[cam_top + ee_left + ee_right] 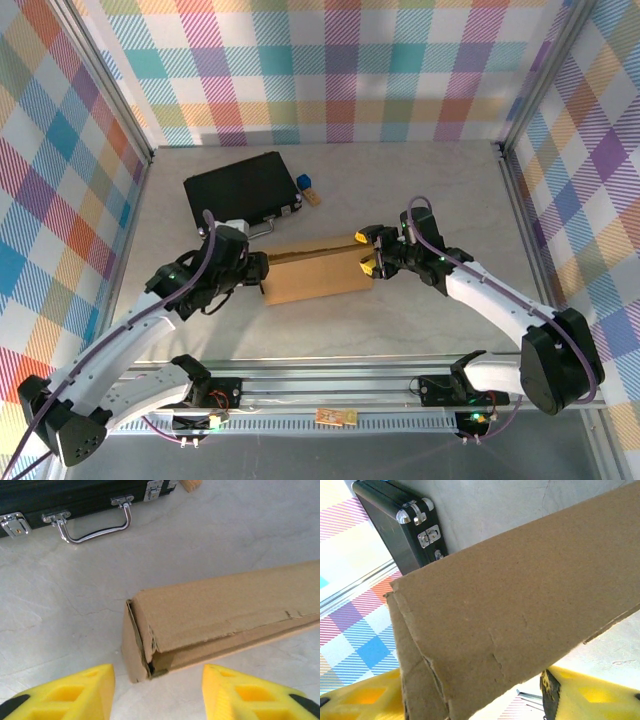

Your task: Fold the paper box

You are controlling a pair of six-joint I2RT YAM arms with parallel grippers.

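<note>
At the centre of the table (430, 190), between the two arms, lies one paper box (318, 272). It is plain brown cardboard, unprinted, long and shallow. Its long axis runs left to right, with the right end a little farther from the arm bases.

**Left end (left wrist view).** An end panel closes the box but stands slightly off the body, leaving a dark gap at the lower corner. The top panel is separated from the front wall by a long open gap. Its lower edge is ragged and has a short tear toward the right.

**Right end (right wrist view).** The broad top panel is seen close, with a few small creases. Overlapping cardboard layers show along the end edge.

**Jaws.**
- The left jaws are open. Their yellow fingers (65, 695) sit to either side of the box's left end, just short of it and not touching.
- The right jaws straddle the box's right end, with one yellow finger (360, 697) on each side and cardboard running up to both. They only bracket the box and do not yet clamp it.

**Count.**
- Paper box: one.
- Black case (243, 190): one, lying flat behind the box toward the left and apart from it. It has one metal handle (95, 527) on the side facing the box and silver latches along that edge.
- Small blue object (304, 182): one.
- Small tan block (313, 197): one. Both small items sit just beside the case's right corner.
- Arms: two.
</note>
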